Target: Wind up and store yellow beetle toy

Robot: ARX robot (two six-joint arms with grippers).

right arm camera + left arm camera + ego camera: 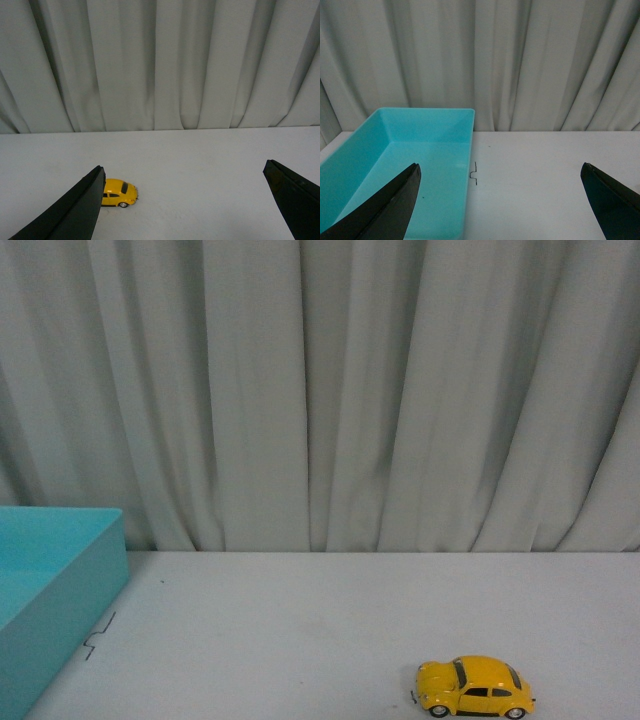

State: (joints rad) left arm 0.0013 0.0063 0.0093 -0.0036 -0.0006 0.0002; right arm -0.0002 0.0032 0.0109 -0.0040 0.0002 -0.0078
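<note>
The left gripper [500, 167] is hanging with its two dark fingers [390, 210] spread wide and gripping nothing, and between them the table and part of the bin are showing. The right gripper [184, 167] is likewise gaping, its fingers [75, 212] far apart and holding nothing; in its wrist view the yellow beetle toy [119, 193] is peeking out from behind one finger, the hidden end cut off by it. In the front view neither arm is showing, and the yellow beetle toy [473, 688] is standing upright on its four wheels near the front edge of the white table [330, 620], right of centre and side-on to the camera. Its body is glowing a bright, glossy yellow, rounded like a dome, with bulging fenders, dark windows and black tyres carrying pale hubs; its sloping bonnet is pointing toward the robot's left, with a small bumper jutting at that end. Nothing is touching it. Further back and to the left, a small black mark [100, 635] is lying on the tabletop just beside the teal bin [70, 640], which is sitting at the table's left edge, well apart from the toy. In the left wrist view the bin [470, 150] is showing an open, rectangular interior. Behind everything, a pale grey curtain [320, 390] is hanging in long vertical folds along the table's far edge.
</note>
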